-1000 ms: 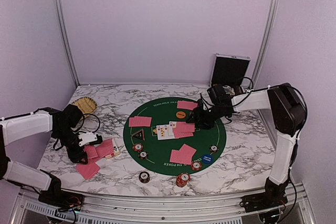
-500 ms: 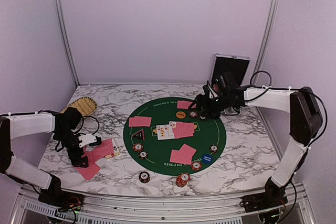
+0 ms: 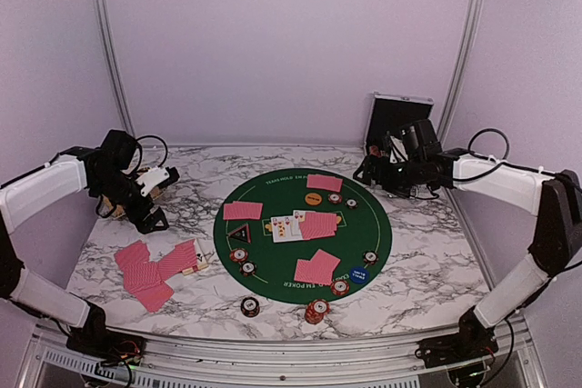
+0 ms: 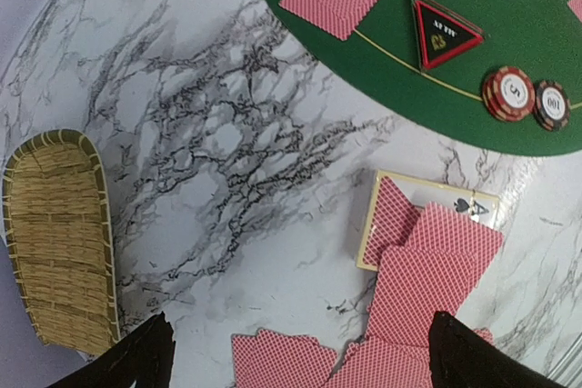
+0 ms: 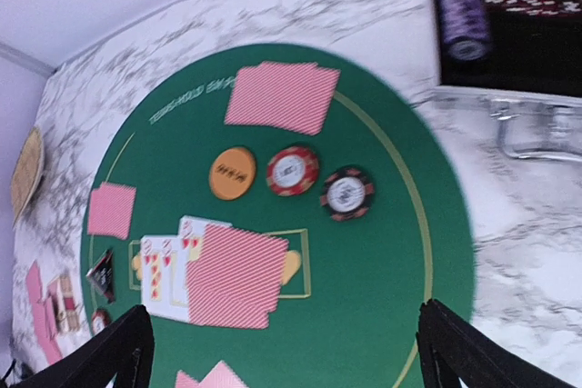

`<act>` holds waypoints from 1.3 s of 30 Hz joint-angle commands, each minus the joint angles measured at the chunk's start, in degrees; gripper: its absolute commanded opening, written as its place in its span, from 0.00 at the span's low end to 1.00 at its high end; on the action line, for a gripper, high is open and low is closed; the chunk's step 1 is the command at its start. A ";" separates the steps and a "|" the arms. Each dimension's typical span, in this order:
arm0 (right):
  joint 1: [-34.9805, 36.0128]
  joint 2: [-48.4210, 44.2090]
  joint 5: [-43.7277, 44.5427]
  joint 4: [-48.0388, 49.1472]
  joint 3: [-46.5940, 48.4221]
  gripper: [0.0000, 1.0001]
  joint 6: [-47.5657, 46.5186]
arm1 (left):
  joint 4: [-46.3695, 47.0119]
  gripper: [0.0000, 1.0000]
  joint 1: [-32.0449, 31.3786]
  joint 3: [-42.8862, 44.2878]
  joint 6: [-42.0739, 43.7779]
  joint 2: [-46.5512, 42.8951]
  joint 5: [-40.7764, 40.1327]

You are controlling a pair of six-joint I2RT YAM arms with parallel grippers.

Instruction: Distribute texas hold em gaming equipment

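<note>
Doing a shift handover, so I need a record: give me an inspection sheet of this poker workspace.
Surface: marble table, round green mat centred.
Job's things: cards, chips, orange disc, blue disc, triangular marker on mat; loose cards left of it; chip stacks off its near edge.
Clutter: straw basket far left; open silver case back right.
Grippers: left gripper and right gripper open, empty, raised.
Cables: black loops at both arms.
Surroundings: lilac walls, metal posts.

Left arm (image 3: 45, 190) bent at elbow, wrist angled down-right. Left gripper (image 4: 300, 359) jaws wide apart, holding nothing. Right arm (image 3: 505, 179) stretched toward far right. Right gripper (image 5: 286, 352) jaws spread, empty.
</note>
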 commanded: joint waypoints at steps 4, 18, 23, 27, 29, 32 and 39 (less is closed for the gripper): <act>-8.22 -8.97 25.79 7.61 -11.18 0.99 -0.42 | 19.16 0.99 2.25 -1.20 -14.15 1.64 -1.49; -9.19 -13.55 59.42 60.90 -41.40 0.99 -22.68 | 58.86 0.99 11.64 -14.25 -29.81 11.09 0.28; -11.91 -10.14 56.58 82.18 -49.47 0.99 -27.62 | 73.02 0.99 11.64 -20.37 -33.18 13.19 -0.18; -12.58 -5.52 54.62 91.46 -51.57 0.99 -30.85 | 78.51 0.99 11.64 -22.57 -33.92 15.34 -1.86; -12.67 -3.90 52.99 95.32 -52.67 0.99 -30.85 | 80.63 0.99 11.62 -23.94 -34.25 14.97 -2.74; -12.68 -1.04 51.57 100.85 -53.78 0.99 -31.59 | 86.20 0.99 11.60 -28.28 -34.80 12.68 -3.84; -12.70 1.33 38.66 110.87 -57.86 0.99 -36.00 | 104.35 0.99 11.59 -40.22 -36.51 8.77 -7.93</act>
